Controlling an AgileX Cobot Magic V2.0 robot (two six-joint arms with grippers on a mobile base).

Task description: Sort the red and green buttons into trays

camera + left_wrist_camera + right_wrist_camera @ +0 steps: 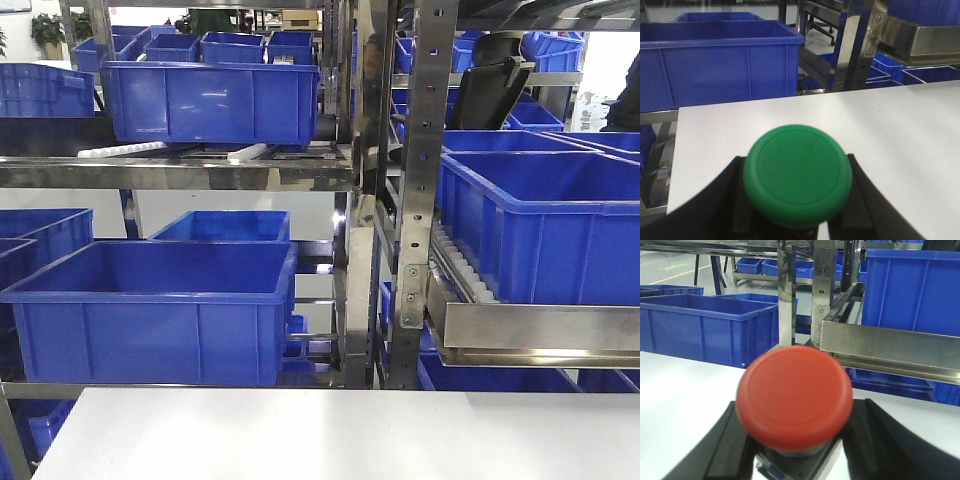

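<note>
Green button, white table, blue crates

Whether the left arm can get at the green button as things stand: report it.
Probably yes: the green button sits between the left gripper's dark fingers, apparently gripped, and nothing blocks it.

Green button: switch body hidden under cap, cropped at 6 o'clock edge. Red button: cap blurred, body mostly hidden, cropped at 6 o'clock.
</note>
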